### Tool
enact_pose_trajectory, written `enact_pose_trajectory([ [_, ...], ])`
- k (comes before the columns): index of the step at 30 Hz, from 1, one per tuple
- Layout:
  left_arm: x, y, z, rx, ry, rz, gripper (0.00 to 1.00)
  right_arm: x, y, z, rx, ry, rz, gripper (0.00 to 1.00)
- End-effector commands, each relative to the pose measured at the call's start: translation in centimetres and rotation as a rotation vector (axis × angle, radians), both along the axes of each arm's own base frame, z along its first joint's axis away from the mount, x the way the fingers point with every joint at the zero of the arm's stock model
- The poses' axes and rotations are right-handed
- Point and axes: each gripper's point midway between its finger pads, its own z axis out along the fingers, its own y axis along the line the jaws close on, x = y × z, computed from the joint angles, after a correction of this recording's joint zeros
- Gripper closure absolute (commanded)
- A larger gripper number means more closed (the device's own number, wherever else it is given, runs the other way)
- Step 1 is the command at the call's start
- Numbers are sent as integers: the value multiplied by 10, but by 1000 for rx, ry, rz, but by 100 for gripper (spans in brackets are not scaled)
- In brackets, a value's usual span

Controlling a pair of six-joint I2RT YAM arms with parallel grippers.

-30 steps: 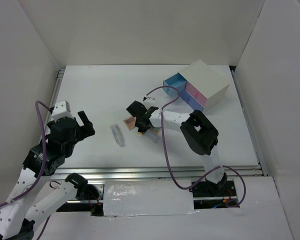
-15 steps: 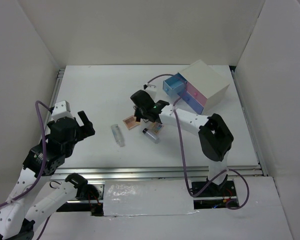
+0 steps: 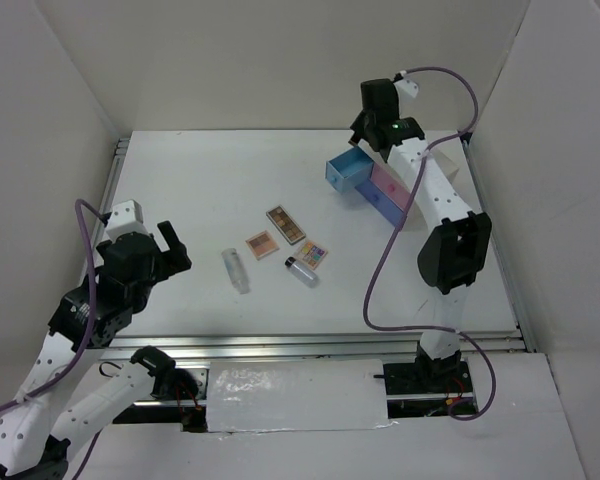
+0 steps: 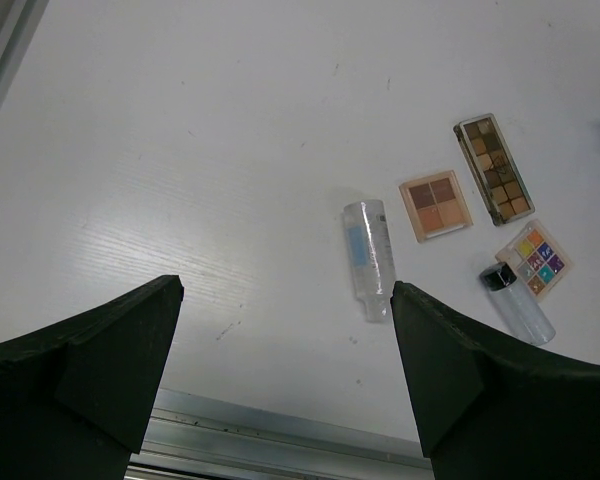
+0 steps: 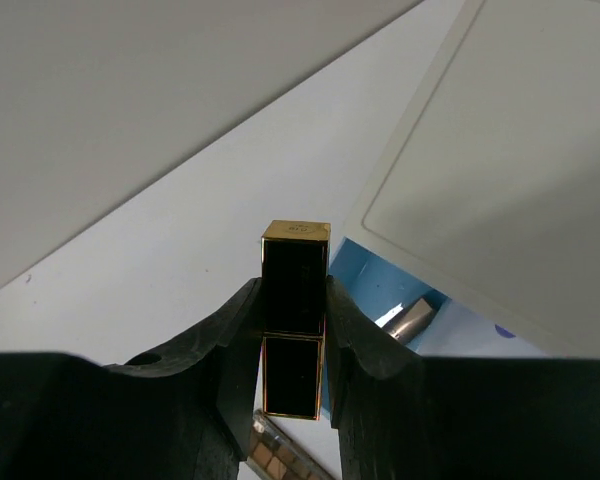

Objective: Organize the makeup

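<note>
The glossy black, gold-edged square lipstick sits clamped in the right gripper, near the open blue drawer of the white box; only the right wrist view reveals it. The left gripper gapes, released.

Two robot arms, each built of white link casings and black joint housings. The left arm bore a small white block on its black wrist, and a purple cable looped alongside it. The right arm had a large, rounded black elbow housing, a tiny green light on its black wrist, and a longer purple cable trailing in loops. The left jaws were thick, matte black wedges. The right jaws were black with smooth, curved shoulders.
</note>
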Motion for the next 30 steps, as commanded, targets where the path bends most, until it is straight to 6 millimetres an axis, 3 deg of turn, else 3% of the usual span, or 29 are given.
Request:
enact_pose_trajectory([
  [1, 6, 0, 4, 6, -21, 3, 1, 2, 14, -33, -38, 109, 43, 67],
  [7, 6, -1, 3, 7, -16, -4, 1, 5, 14, -34, 1, 98, 39, 66],
  [8, 6, -1, 3, 8, -17, -5, 1, 2, 13, -44, -1, 116, 36, 65],
  [10, 6, -1, 3, 7, -17, -6, 1, 0, 14, -44, 10, 106, 44, 62],
  [13, 5, -2, 4, 3, -23, -9, 1, -3, 16, -46, 12, 108, 49, 51],
  [14, 5, -2, 4, 2, -23, -14, 1, -4, 15, -46, 11, 108, 47, 37],
  [15, 5, -2, 4, 4, -22, -13, 0, -6, 15, -40, 12, 95, 50, 33],
  [18, 6, -2, 4, 4, -21, -14, 1, -12, 21, -20, 4, 56, 74, 29],
  [21, 6, -2, 4, 3, -23, -14, 1, -23, 38, -2, -23, 11, 147, 37],
  [23, 5, -2, 4, 3, -24, -13, 1, -39, 66, -13, -50, 35, 244, 51],
  [24, 5, -1, 5, 1, -27, -9, 1, -47, 75, -23, -87, 55, 300, 54],
  [26, 5, -1, 5, 2, -26, -9, 1, -62, 103, -38, -147, 74, 427, 69],
  [27, 5, -2, 4, 4, -25, -12, 1, -69, 112, -55, -181, 104, 488, 73],
  [28, 5, -2, 3, 4, -22, -13, 1, -75, 122, -64, -211, 119, 531, 83],
  [30, 6, -3, 3, 5, -19, -16, 1, -76, 118, -90, -311, 173, 545, 90],
])
